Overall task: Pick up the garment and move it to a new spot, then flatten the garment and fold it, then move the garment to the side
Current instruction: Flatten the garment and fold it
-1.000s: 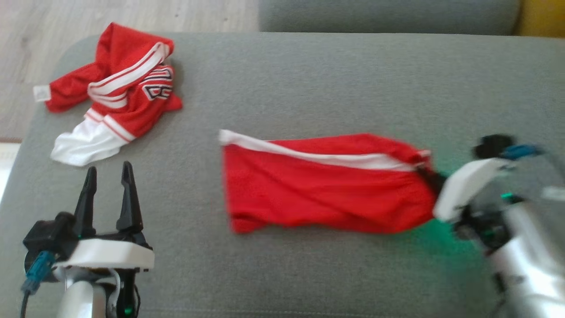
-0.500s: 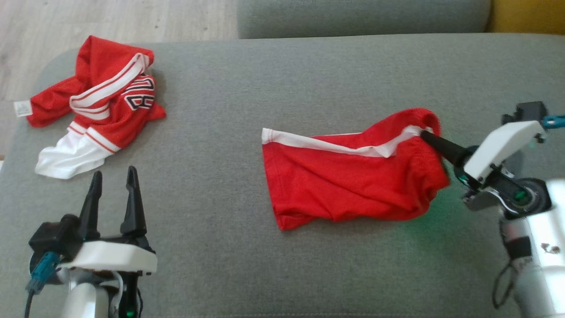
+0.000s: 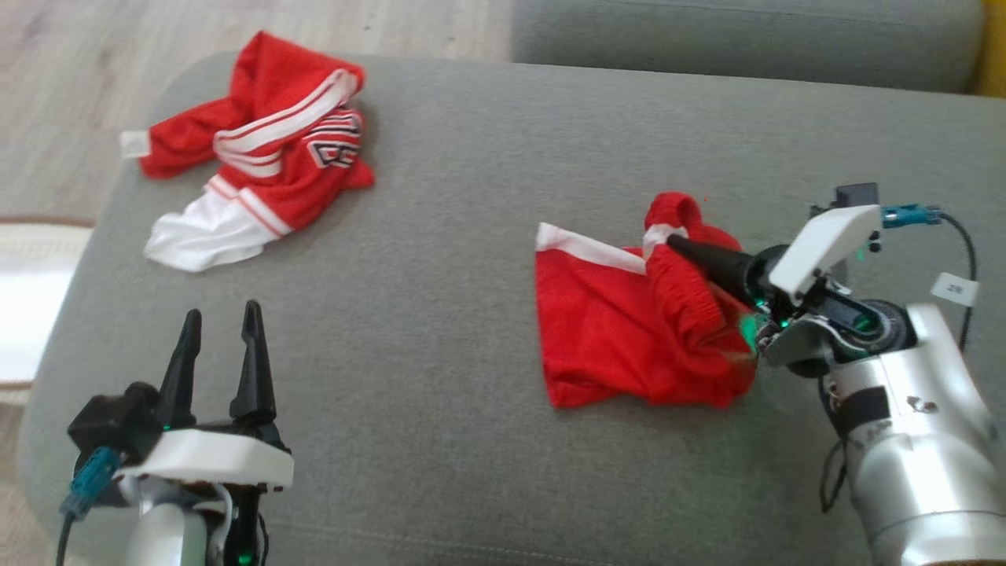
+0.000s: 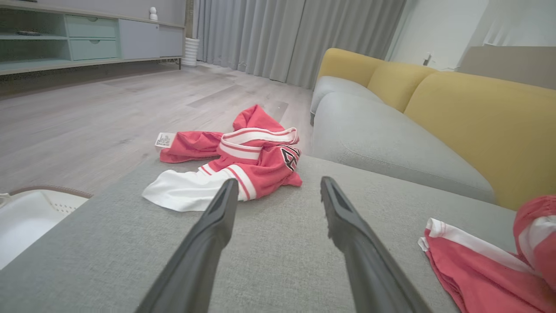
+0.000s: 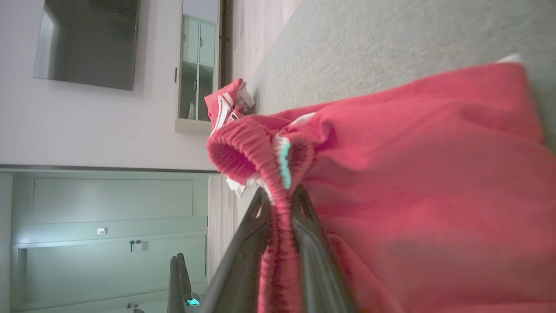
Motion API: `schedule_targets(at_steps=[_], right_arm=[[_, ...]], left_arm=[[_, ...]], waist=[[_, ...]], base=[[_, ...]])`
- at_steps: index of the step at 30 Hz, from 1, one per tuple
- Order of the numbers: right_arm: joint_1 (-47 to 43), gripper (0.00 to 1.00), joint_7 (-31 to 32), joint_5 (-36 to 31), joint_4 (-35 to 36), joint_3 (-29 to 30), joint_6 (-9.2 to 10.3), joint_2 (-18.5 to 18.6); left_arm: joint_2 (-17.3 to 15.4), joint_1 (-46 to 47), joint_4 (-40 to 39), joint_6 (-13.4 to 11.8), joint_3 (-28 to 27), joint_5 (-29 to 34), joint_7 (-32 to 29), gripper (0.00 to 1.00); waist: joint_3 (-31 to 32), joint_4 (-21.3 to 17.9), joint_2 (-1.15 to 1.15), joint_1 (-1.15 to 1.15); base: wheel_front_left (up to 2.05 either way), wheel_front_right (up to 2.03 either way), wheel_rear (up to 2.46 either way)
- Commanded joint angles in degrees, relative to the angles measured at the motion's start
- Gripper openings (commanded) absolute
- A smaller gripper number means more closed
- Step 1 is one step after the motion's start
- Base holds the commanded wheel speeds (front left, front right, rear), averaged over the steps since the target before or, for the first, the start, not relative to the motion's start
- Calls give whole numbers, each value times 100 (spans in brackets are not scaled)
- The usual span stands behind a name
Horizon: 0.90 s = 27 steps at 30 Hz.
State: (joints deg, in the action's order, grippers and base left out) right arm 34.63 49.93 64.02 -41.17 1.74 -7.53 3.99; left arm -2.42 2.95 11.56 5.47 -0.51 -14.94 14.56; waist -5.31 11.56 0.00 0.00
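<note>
The right claw [image 3: 677, 246], clamped on the waistband [image 5: 249, 145] of the red mesh shorts with a white stripe [image 3: 605, 346] that bunch below its tips on the grey fabric sofa cushion [image 3: 471, 196], should now let the waistband go, while the left claw [image 3: 222, 324] waits, fingers apart.

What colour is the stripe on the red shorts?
The stripe is white; the head view shows it best.

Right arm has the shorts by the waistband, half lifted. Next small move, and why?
Probably let the waistband go, so that it drops over the shorts toward the white-striped hem. The right gripper is shut on the waistband, which is raised and doubled over the body, while the hem end lies flat on the cushion; the left gripper is open, apart.
</note>
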Motion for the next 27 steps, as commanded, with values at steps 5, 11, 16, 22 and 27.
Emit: schedule_targets(at_steps=[5,11,16,22,27], right_arm=[[438,0,-115,161,-211,-539,4,-109],[606,0,-518,536,-578,-1128,4,-110],[734,100,-826,855,-743,-1534,4,-111],[730,100,-1182,1180,-482,-1698,4,-111],[557,100,-1578,1197,181,-1660,4,-66]], left_arm=[[-46,322,-117,-60,-106,-75,44,100],[-46,345,-116,-111,-47,-127,44,100],[-46,357,-116,-130,-54,-129,44,100],[-46,315,-127,-122,-154,-71,44,100],[-46,291,-170,-98,-218,-9,44,100]], waist=[[-84,313,0,0],[-124,404,0,0],[-125,365,0,0],[-30,139,0,0],[32,-69,0,0]], base=[[0,0,0],[0,0,0],[0,0,0],[0,0,0],[0,0,0]])
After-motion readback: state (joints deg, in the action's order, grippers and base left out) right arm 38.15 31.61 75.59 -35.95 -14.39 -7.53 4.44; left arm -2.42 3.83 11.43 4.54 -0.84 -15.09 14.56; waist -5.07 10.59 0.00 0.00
